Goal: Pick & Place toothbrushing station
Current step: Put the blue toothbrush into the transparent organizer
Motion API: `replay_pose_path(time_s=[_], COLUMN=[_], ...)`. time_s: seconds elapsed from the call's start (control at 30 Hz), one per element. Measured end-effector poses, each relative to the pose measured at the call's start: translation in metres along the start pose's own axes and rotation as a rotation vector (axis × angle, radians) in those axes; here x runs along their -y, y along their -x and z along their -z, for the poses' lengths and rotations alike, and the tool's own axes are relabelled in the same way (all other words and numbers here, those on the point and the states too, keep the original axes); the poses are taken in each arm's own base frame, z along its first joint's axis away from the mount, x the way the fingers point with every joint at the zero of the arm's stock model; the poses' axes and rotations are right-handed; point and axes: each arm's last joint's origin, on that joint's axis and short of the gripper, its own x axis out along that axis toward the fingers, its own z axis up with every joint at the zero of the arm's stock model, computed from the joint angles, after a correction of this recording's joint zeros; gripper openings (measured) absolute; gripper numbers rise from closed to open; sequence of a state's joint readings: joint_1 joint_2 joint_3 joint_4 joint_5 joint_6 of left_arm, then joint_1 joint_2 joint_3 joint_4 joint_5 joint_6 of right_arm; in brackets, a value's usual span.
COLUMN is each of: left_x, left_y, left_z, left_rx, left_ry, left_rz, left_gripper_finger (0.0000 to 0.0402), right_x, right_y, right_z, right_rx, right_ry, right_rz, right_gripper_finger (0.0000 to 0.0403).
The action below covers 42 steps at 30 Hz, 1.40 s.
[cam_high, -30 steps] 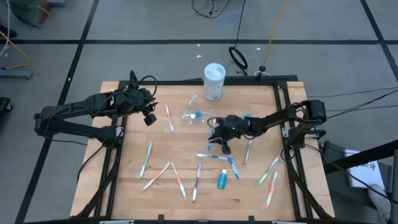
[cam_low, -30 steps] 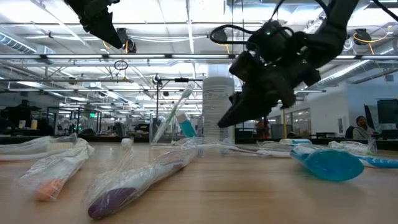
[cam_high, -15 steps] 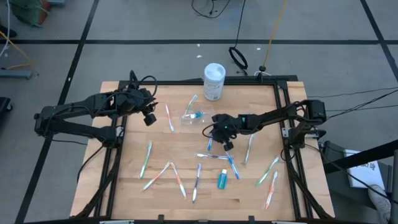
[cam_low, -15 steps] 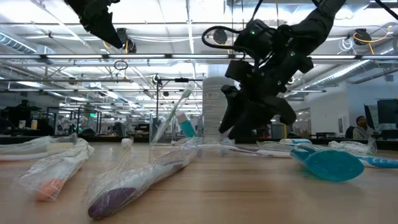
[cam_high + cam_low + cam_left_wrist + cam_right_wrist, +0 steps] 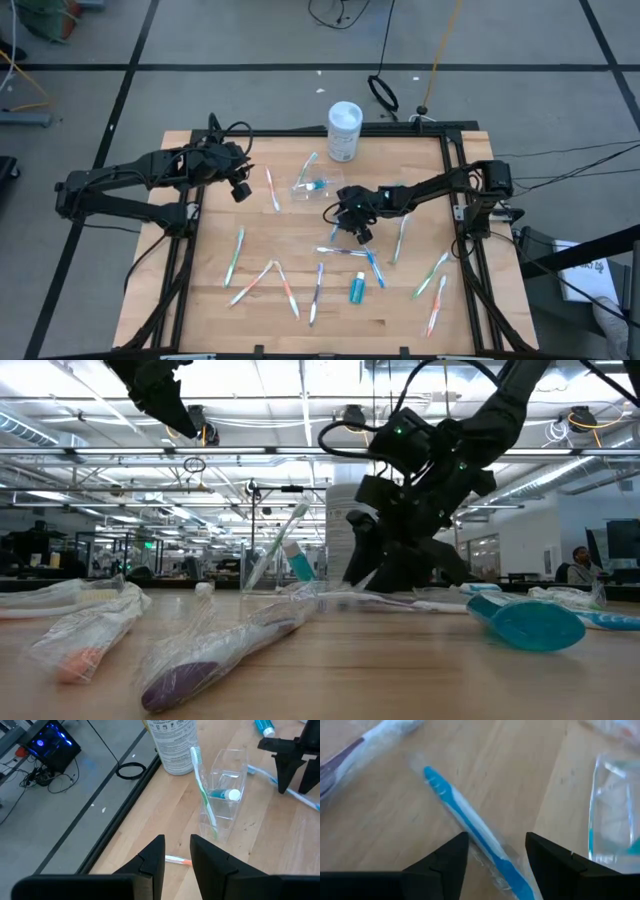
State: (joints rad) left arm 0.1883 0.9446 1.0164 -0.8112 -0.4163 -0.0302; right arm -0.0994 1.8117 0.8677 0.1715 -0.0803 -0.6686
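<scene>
Fingers of my right gripper [image 5: 492, 852] spread wide, empty, straddling the blue toothbrush [image 5: 470, 827] lying on the surface [image 5: 380, 820] beside the clear cup [image 5: 615, 810]. I'd descend centred on the handle, then close. Left gripper [image 5: 177, 857] waits part-open, empty.

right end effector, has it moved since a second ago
Yes. In the low view the right end effector has shifted downward, nearer the table, and now stands over a wrapped blue toothbrush.
</scene>
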Motion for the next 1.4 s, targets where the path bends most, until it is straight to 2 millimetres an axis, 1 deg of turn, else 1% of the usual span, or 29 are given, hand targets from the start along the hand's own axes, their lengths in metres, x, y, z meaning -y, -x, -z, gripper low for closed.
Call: replay_pose_path(time_s=[0.07,0.17,0.33,0.4,0.47,0.57,0.67,0.77,0.83,0.9,1.0,1.07,1.13,1.23,1.3,1.4], left_x=[0.000,0.000,0.000,0.000,0.000,0.000,0.001,0.004,0.007,0.011,0.020,0.027,0.035,0.050,0.061,0.078], left_y=[0.000,0.000,0.000,0.000,0.000,0.000,0.000,0.000,0.001,0.001,-0.003,-0.007,-0.013,-0.030,-0.043,-0.064], left_z=[0.000,0.000,0.000,0.000,0.000,0.000,0.000,0.000,-0.001,-0.005,-0.014,-0.020,-0.028,-0.035,-0.039,-0.041], left_rx=[0.000,0.000,0.000,0.000,0.000,0.000,-0.001,-0.006,-0.005,0.018,0.059,0.078,0.103,0.097,0.095,0.060], left_ry=[-0.001,-0.001,-0.001,0.000,0.005,0.008,0.010,0.045,0.077,0.121,0.198,0.264,0.327,0.347,0.367,0.389], left_rz=[0.000,0.000,0.000,0.000,0.000,0.000,0.033,0.148,0.236,0.319,0.419,0.453,0.479,0.497,0.514,0.523], left_gripper_finger=[0.0097,0.0097,0.0097,0.0097,0.0097,0.0097,0.0097,0.0097,0.0097,0.0097,0.0097,0.0097,0.0097,0.0097,0.0097,0.0097], right_x=[-0.002,-0.003,-0.004,-0.005,-0.008,-0.015,-0.025,-0.032,-0.038,-0.046,-0.053,-0.060,-0.067,-0.075,-0.078,-0.082], right_y=[-0.002,-0.004,-0.004,-0.003,-0.003,0.004,0.010,0.021,0.025,0.027,0.030,0.032,0.033,0.037,0.039,0.042], right_z=[0.001,0.002,0.003,0.001,-0.001,-0.011,-0.023,-0.040,-0.049,-0.054,-0.069,-0.076,-0.082,-0.090,-0.095,-0.100], right_rx=[-0.006,-0.011,-0.016,-0.017,-0.015,0.004,0.031,0.032,0.021,0.017,0.102,0.140,0.138,0.087,0.035,-0.007], right_ry=[0.019,0.019,-0.103,-0.150,-0.152,-0.085,0.048,0.198,0.322,0.444,0.660,0.819,0.971,1.140,1.204,1.267], right_rz=[-0.006,-0.015,-0.023,-0.023,-0.027,-0.035,-0.026,0.081,0.142,0.178,0.214,0.231,0.256,0.362,0.433,0.494], right_gripper_finger=[0.0168,0.0128,0.0044,0.0019,0.0015,0.0031,0.0037,0.0022,0.0013,0.0013,0.0019,0.0022,0.0022,0.0016,0.0015,0.0016])
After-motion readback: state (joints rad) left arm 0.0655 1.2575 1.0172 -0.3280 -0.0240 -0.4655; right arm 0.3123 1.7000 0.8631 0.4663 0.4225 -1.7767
